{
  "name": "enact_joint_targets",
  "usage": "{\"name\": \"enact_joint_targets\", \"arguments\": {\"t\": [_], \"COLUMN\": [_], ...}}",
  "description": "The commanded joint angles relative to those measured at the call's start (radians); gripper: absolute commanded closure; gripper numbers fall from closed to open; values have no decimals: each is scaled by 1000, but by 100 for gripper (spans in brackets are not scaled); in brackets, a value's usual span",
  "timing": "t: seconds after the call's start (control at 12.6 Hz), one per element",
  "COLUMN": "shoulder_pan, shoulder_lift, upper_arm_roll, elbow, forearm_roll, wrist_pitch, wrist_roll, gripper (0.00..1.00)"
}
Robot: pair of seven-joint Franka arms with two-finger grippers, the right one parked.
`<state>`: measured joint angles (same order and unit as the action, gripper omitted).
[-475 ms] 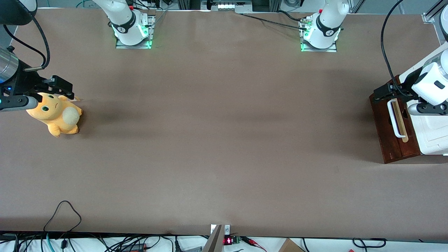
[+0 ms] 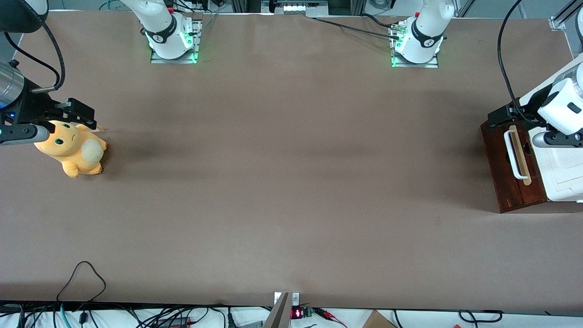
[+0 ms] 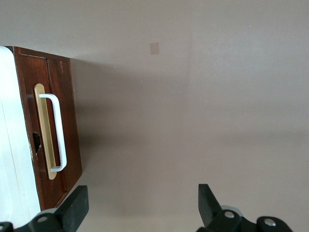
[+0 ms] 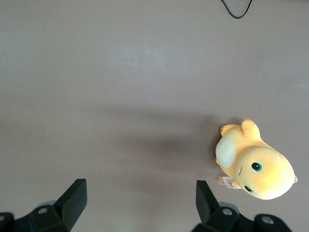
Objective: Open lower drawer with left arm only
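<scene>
Lower drawer (image 2: 512,171): sitting at the working arm's end of the table, its dark reddish-brown front facing the middle of the table; it is lying flush with the cabinet, showing no pale box sides, so it is looking shut.
Handle (image 3: 55,133): a white U-shaped bar is standing off the drawer front, running along a tan strip (image 3: 42,130); nothing is touching it in the left wrist view.
Cabinet (image 2: 565,175): the white body is rising just beside the dark front, toward the table's edge; a small dark hole is showing in the wood near the tan strip.
Left arm (image 2: 562,109): the glossy white arm is reaching in over the cabinet, a black cable looping up from it.
Gripper (image 2: 501,116): the small black gripper is hanging above the end of the drawer front that is farther from the front camera, apart from the handle.
Fingers (image 3: 77,205): the two black fingers are standing wide apart, holding nothing, with bare table showing between them.
Table (image 2: 291,182): the brown surface is stretching between the two arms' ends.
Plush toy (image 2: 73,148): an orange soft toy with a pale belly is lying toward the parked arm's end of the table, well apart from the drawer.
</scene>
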<state>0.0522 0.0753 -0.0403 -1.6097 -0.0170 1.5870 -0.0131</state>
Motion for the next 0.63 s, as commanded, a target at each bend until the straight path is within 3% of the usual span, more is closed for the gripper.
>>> {"name": "enact_joint_targets", "arguments": {"t": [0.0, 0.55], "shoulder_pan": [5, 8], "shoulder_lift": [4, 12], "upper_arm_roll": [2, 11], "elbow": [19, 16], "forearm_roll": [-12, -27], "wrist_pitch": [-27, -22], "wrist_roll": [21, 28], "gripper": [0, 0]}}
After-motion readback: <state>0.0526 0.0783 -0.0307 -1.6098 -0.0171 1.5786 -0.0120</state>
